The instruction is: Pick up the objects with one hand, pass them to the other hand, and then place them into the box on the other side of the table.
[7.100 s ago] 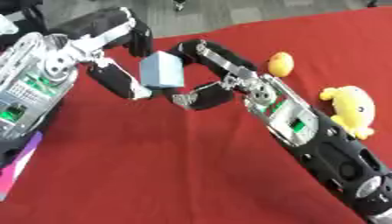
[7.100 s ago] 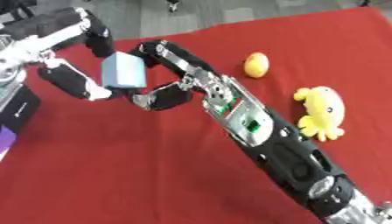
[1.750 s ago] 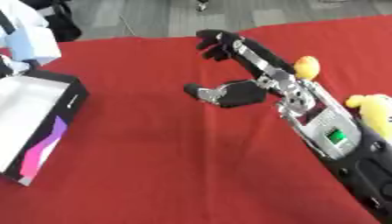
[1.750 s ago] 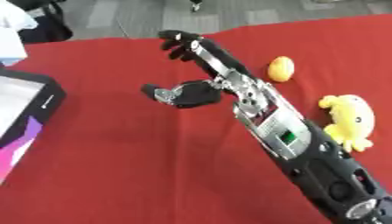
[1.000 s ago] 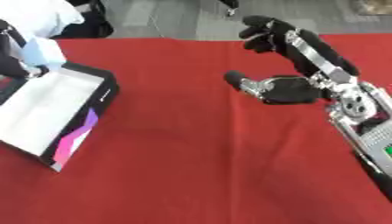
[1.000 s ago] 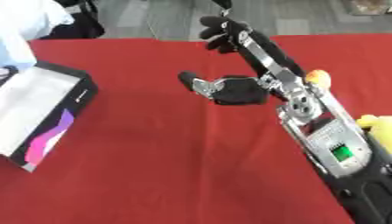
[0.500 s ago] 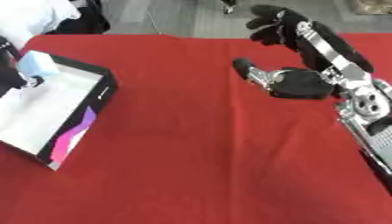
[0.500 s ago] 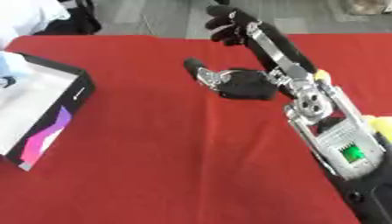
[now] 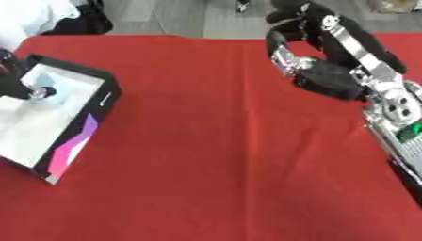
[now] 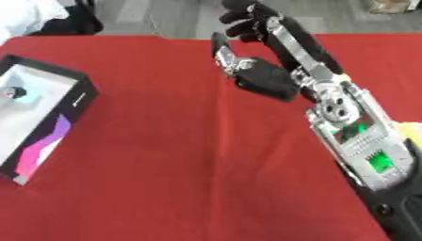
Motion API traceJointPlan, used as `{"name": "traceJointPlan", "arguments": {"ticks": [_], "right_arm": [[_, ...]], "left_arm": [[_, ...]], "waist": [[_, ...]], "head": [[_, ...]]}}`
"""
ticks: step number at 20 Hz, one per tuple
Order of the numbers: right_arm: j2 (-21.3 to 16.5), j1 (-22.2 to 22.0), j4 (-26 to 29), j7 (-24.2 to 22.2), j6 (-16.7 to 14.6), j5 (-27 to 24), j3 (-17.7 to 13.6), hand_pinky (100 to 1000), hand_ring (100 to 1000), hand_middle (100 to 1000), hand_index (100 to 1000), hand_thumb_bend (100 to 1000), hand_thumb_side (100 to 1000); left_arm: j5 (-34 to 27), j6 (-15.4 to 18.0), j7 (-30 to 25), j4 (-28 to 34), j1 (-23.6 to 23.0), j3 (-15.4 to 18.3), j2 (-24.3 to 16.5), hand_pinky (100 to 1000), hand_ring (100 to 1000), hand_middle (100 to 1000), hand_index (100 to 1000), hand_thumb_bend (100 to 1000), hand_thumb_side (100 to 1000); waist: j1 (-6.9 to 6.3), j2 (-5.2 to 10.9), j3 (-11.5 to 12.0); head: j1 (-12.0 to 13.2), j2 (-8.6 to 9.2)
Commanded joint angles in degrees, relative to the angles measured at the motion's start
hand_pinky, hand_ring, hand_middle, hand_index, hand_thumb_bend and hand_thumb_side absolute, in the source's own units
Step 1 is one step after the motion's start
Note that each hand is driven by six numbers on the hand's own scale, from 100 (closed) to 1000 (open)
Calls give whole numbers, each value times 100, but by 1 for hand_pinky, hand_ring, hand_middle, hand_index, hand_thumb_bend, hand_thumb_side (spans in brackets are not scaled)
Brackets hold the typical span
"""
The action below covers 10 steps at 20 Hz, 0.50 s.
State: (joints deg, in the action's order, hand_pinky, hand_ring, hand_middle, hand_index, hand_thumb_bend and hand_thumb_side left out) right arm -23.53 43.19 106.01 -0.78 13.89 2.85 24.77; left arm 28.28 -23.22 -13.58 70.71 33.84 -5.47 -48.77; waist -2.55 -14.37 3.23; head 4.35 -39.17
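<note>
Your left hand (image 9: 10, 77) pinches the pale blue block (image 9: 45, 89) inside the box (image 9: 78, 123) (block sits under the fingertips). Let go low, then lift straight out. Your right hand (image 10: 263, 77) hangs empty, fingers spread and relaxed.

Both head eyes look steeply down, near; share red table (image 9: 206, 164), box (image 9: 58, 117).

One box (image 9: 78, 123); one pale blue block (image 9: 51, 81) inside it; one yellow item (image 10: 406, 128), partly hidden; two hands: right hand (image 10: 263, 70), left hand (image 9: 16, 82).
</note>
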Motion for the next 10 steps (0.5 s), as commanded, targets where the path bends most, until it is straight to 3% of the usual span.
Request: {"name": "traceJointPlan", "arguments": {"ticks": [1, 7, 10], "right_arm": [[-135, 106, 150, 4, -8, -86, -83, 845, 809, 805, 927, 129, 448], [-180, 104, 211, 13, -20, -118, -120, 842, 806, 801, 925, 189, 420], [-220, 103, 242, 17, -26, -143, -154, 841, 807, 805, 926, 234, 383]], "left_arm": [[85, 77, -21, -11, 85, 112, -203, 829, 760, 732, 763, 589, 560], [225, 5, 45, 19, 61, 174, -226, 819, 763, 771, 772, 609, 524], [117, -45, 178, 141, 50, 248, -222, 807, 729, 758, 758, 609, 516]], "waist": [[39, 11, 3], [26, 39, -1], [22, 59, 1]], "head": [[-36, 10], [-109, 9], [-285, -19]]}}
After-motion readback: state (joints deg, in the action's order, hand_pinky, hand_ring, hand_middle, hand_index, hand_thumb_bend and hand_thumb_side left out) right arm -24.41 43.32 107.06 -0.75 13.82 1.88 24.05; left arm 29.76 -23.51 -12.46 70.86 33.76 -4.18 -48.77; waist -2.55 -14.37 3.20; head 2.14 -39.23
